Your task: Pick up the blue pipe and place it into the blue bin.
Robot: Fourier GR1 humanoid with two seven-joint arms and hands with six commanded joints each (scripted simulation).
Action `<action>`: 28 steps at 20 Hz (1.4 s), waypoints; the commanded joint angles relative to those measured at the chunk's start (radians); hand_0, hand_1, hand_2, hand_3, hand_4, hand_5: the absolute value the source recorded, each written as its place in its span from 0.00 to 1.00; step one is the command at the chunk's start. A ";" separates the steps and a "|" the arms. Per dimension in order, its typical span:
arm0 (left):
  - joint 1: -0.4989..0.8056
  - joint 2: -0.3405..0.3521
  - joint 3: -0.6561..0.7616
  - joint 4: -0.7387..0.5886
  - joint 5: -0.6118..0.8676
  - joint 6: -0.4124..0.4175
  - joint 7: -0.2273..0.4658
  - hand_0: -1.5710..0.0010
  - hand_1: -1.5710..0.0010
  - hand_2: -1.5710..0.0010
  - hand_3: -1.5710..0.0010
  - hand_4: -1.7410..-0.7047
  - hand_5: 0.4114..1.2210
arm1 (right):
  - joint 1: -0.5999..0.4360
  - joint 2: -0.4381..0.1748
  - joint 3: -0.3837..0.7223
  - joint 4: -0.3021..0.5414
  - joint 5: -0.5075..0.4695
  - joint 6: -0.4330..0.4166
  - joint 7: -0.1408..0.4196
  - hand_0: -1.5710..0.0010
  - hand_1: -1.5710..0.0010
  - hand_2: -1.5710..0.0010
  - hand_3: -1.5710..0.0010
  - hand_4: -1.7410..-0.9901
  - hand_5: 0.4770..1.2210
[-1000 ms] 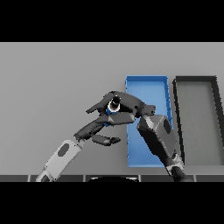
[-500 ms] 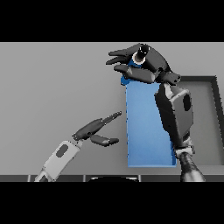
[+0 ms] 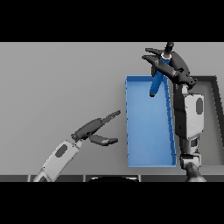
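Right hand: I see my dark right hand (image 3: pixel 171 66) raised over the far end of the blue bin, its white and grey arm reaching up along the bin's right wall.
Right hand state: its fingers are curled round the upper end of the pipe, so it is grasping it; some fingers stick out to the left.
Blue pipe: the short blue cylindrical pipe (image 3: pixel 156 84) hangs tilted from that hand, upper end in the fingers, lower end pointing down and left over the far inner part of the bin. I cannot tell whether its lower tip touches the bin floor.
Blue bin: the long rectangular blue bin (image 3: pixel 149 135) lies on the grey surface (image 3: pixel 61 83), right of centre, its long side running away from me. Apart from the pipe's lower end, I see only bare blue floor inside.
Dark bin: a dark grey rectangular bin (image 3: pixel 212 127) sits just beside the blue one on its right, partly hidden behind my right arm.
Left hand: my dark left hand (image 3: pixel 92 131) shows low at left over the surface, well apart from the pipe, left of the blue bin.
Left hand state: released, fingers straight and pointing towards the bin, thumb spread below, holding nothing.
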 commanded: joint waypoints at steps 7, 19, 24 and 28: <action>0.015 0.009 -0.005 -0.012 0.006 -0.011 -0.006 1.00 1.00 1.00 1.00 0.88 0.07 | 0.230 -0.033 0.088 0.009 0.072 -0.133 0.047 0.00 0.00 0.00 0.14 0.26 1.00; 0.013 0.004 -0.012 -0.015 -0.004 -0.001 0.011 1.00 1.00 1.00 1.00 0.88 0.08 | 0.243 -0.371 0.726 0.117 -0.467 -0.466 0.047 0.62 0.64 0.65 0.79 0.58 0.95; 0.024 0.002 -0.017 -0.029 -0.004 0.006 0.011 1.00 1.00 1.00 1.00 0.88 0.08 | 0.201 -0.457 0.849 0.041 -0.386 -0.376 0.035 0.87 0.88 0.89 0.93 0.72 0.66; 0.007 0.004 -0.005 -0.009 -0.002 0.002 0.014 1.00 1.00 1.00 1.00 0.88 0.07 | 0.193 -0.479 0.878 0.037 -0.369 -0.367 0.044 0.94 0.95 0.95 0.97 0.74 0.52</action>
